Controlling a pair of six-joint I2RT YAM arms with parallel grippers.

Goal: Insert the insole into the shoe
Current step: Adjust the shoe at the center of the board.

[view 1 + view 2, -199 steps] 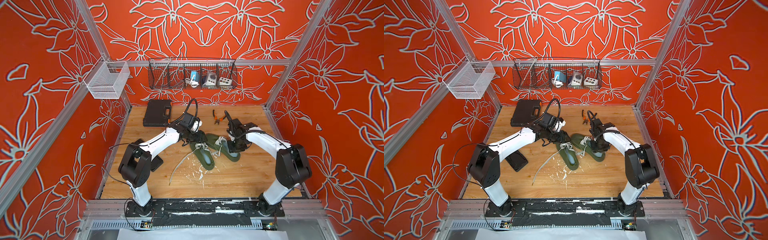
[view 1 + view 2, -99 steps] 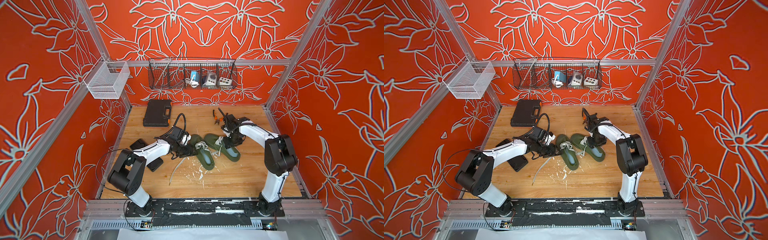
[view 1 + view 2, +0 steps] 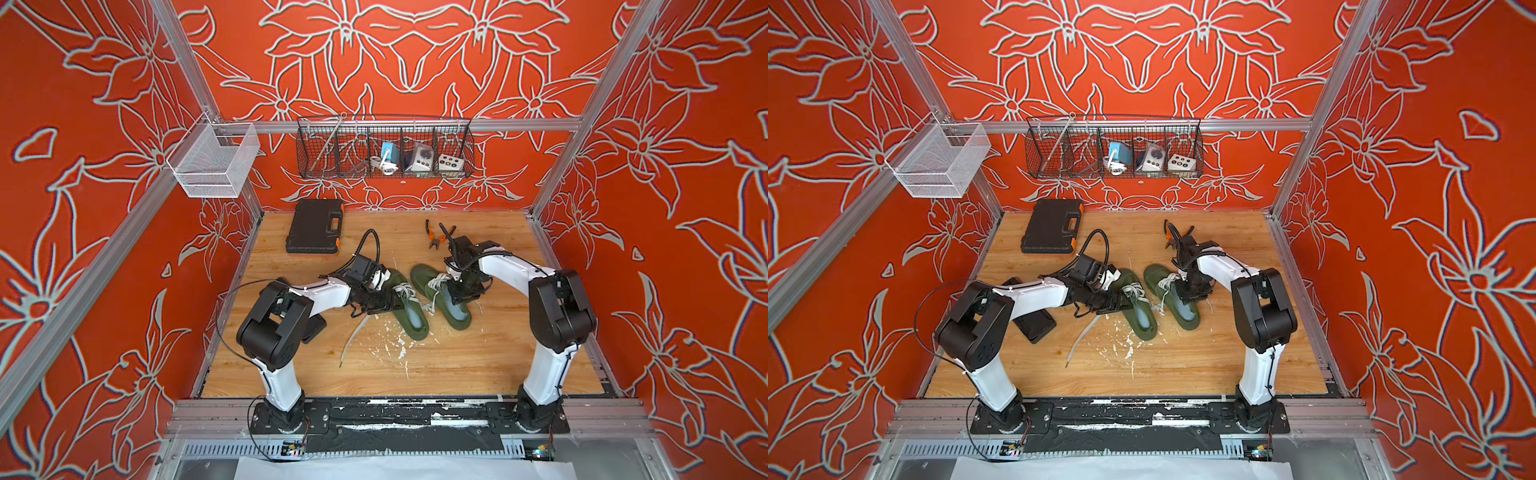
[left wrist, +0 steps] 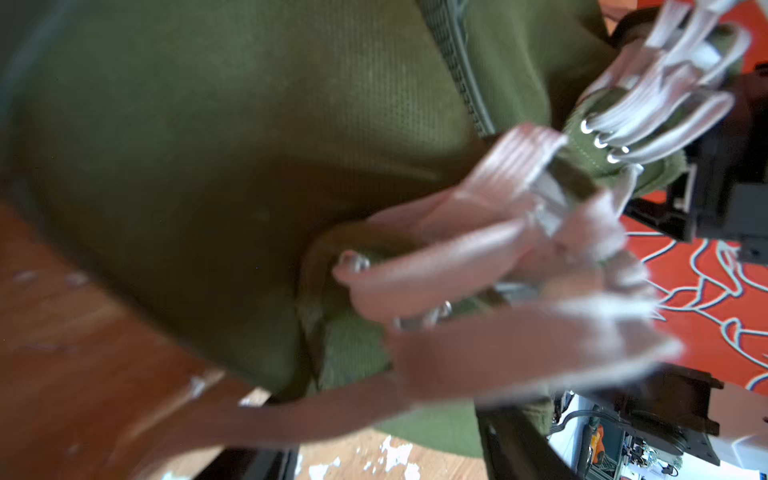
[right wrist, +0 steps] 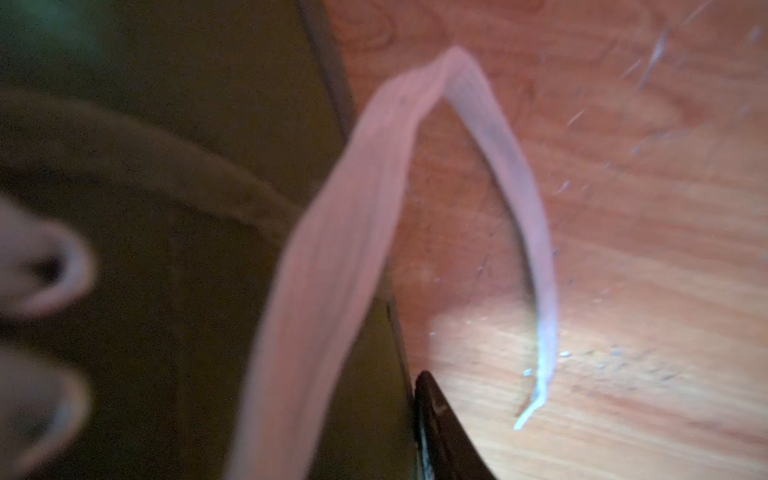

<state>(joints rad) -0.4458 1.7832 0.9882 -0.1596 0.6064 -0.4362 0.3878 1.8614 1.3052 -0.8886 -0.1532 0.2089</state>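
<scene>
The left shoe (image 3: 395, 276) and right shoe (image 3: 422, 276) lie parallel, long axes far-to-near, a pale insole (image 3: 415, 321) inside each; the left gripper (image 3: 384, 301) sits at the left shoe's laces (image 3: 405, 289), the right gripper (image 3: 463, 291) over the right shoe's opening, and I cannot tell either's jaws.

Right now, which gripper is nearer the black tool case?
Left. The left gripper sits at one green shoe, in front of the tool case; the right gripper is at the other shoe, farther across.

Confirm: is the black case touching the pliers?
Apart. Both top views show bare wooden floor between the black case and the pliers.
</scene>
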